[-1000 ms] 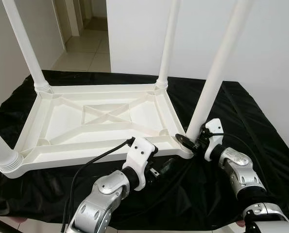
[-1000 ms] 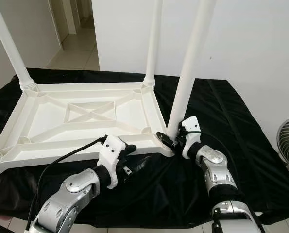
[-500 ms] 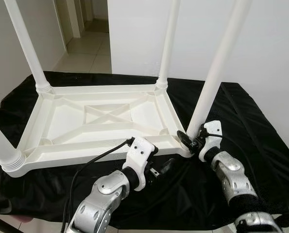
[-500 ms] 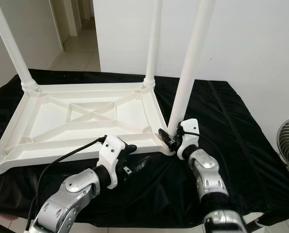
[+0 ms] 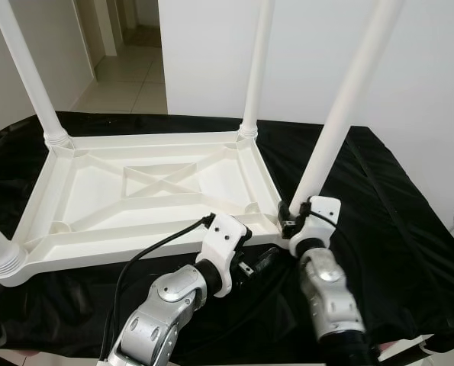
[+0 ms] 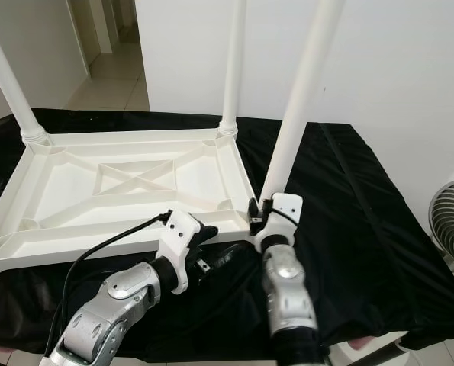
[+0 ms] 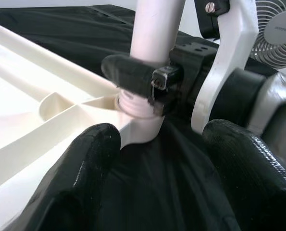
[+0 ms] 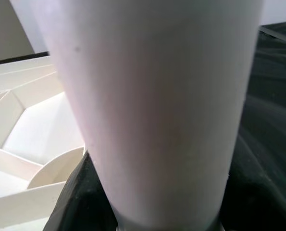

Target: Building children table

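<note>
The white children's table top (image 5: 135, 191) lies upside down on a black cloth, with four white legs standing up from its corners. My right gripper (image 5: 288, 221) is shut around the base of the near right leg (image 5: 341, 114), just above its threaded socket. The left wrist view has one black finger (image 7: 133, 74) of it wrapped on that leg (image 7: 155, 29). The leg (image 8: 157, 106) looms close in the right wrist view. My left gripper (image 5: 261, 261) hovers open over the cloth by the table's front edge, pointing at that corner with nothing between its fingers (image 7: 94, 149).
The black cloth (image 5: 379, 198) covers the whole work surface, and its front edge is close to me. A fan (image 6: 448, 221) stands off to the right. A white wall rises right behind, with a tiled hallway (image 5: 127, 72) at the back left.
My right arm has swung in from the right to the front of the near right leg, turning its gripper around the leg's base. The left arm has held still.
</note>
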